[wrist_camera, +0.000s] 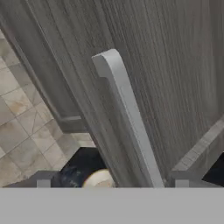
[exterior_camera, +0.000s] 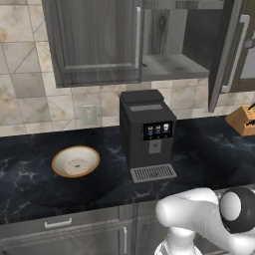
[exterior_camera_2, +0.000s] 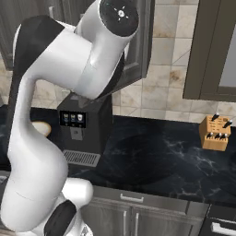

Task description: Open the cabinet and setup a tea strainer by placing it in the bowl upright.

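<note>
Wide dark grey-brown wood-grain wall cabinet above a black marbled counter. In the left base view its left door is closed and its right door stands swung outward, exposing a grey shelf on which no strainer can be made out. Each door carries a long thin silver vertical bar handle.

In the hand view the two-finger gripper faces the wood-grain door panel at close range. The bar handle runs down between the two light grey finger tips, which stand spread to either side of it, with no contact visible; the jaws are released and hold nothing.

The shallow round bowl, cream-white inside with a tan-orange rim, rests on the counter to the left of a black box-shaped coffee machine and apart from it. It appears in the hand view as a pale curve at the lower edge, beyond the door edge and well apart from the gripper. A tan wooden knife block stands on the counter at the right.
</note>
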